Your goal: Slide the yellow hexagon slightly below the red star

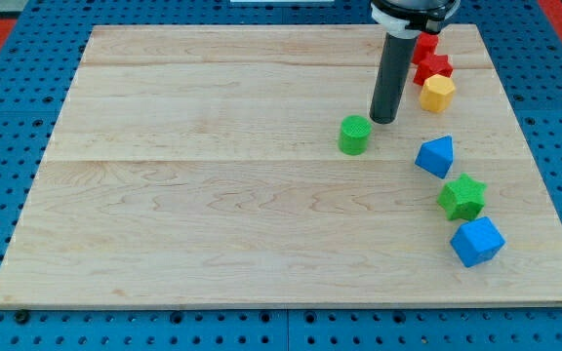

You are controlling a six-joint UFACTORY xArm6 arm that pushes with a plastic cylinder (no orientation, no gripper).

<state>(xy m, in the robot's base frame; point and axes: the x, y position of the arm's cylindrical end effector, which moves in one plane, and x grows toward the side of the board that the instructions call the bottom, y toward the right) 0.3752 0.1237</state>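
Yellow hexagon block (438, 93) touches the red star block (434, 66) just above it on the pale wooden desk (213, 205); my tip (383, 120) stands beside the green cylinder (355, 135); no pincer exists.

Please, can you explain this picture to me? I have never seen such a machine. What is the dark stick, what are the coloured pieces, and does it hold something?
There is one picture, from one camera looking down at a slant on a wooden board. The dark stick is the end of a robot arm. It has no hand and holds nothing; it only pushes pieces with my tip.

My tip stands just to the upper right of the green cylinder. To its right lies the yellow hexagon, touching the red star above it. Another red block lies behind. Further down are a blue block, a green star and a second blue block.
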